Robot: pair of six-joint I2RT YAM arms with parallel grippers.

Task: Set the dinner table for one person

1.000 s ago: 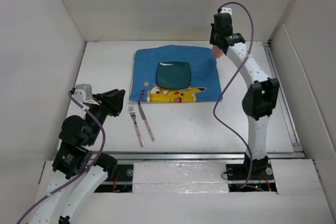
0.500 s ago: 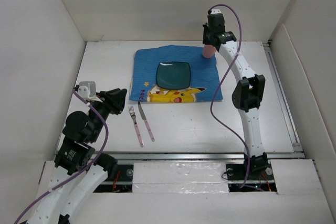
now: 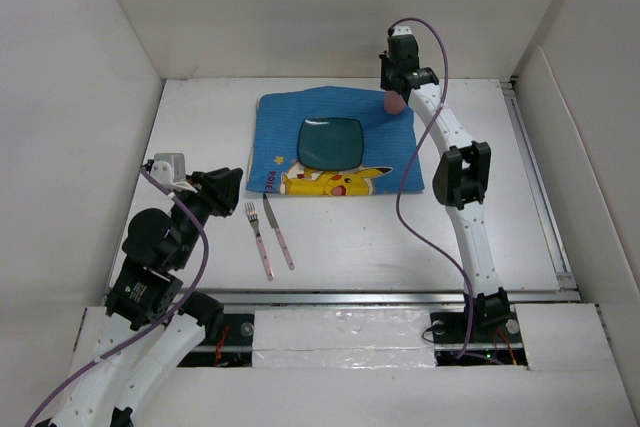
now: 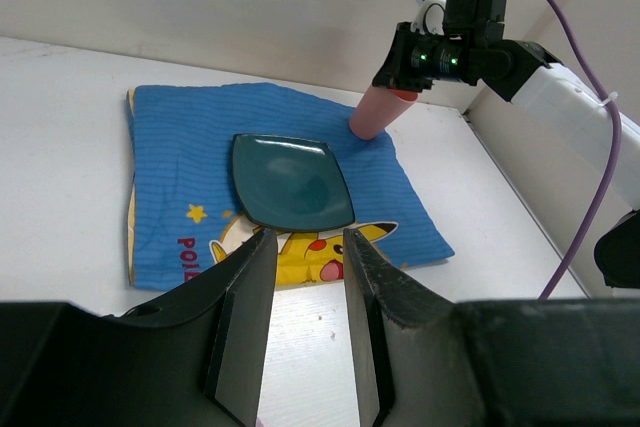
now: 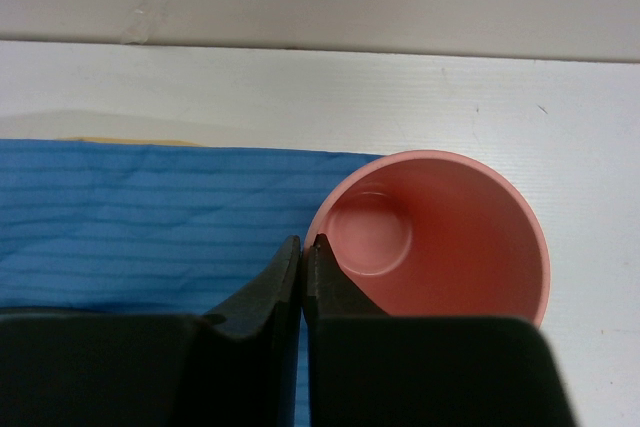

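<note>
A pink cup (image 3: 396, 103) (image 4: 375, 115) (image 5: 440, 237) leans at the far right corner of the blue placemat (image 3: 280, 117) (image 4: 180, 147) (image 5: 120, 217). My right gripper (image 3: 398, 87) (image 5: 303, 244) is shut on the cup's rim, one finger inside and one outside. A dark teal square plate (image 3: 330, 141) (image 4: 292, 181) lies in the middle of the mat. On the white dinner table (image 3: 380, 237), in front of the mat's near edge at its left end, a fork (image 3: 258, 237) and a knife (image 3: 279, 232) lie side by side. My left gripper (image 3: 232, 185) (image 4: 308, 237) hovers open and empty just left of them.
White panel walls enclose the table on the left, back and right. A metal rail (image 3: 400, 296) runs along the near edge in front of the arm bases. The right arm's purple cable (image 3: 405, 197) hangs over the mat's right side.
The right arm has carried the pink cup leftward and down, from beyond the mat's far right corner onto that corner. The left arm has barely shifted.
</note>
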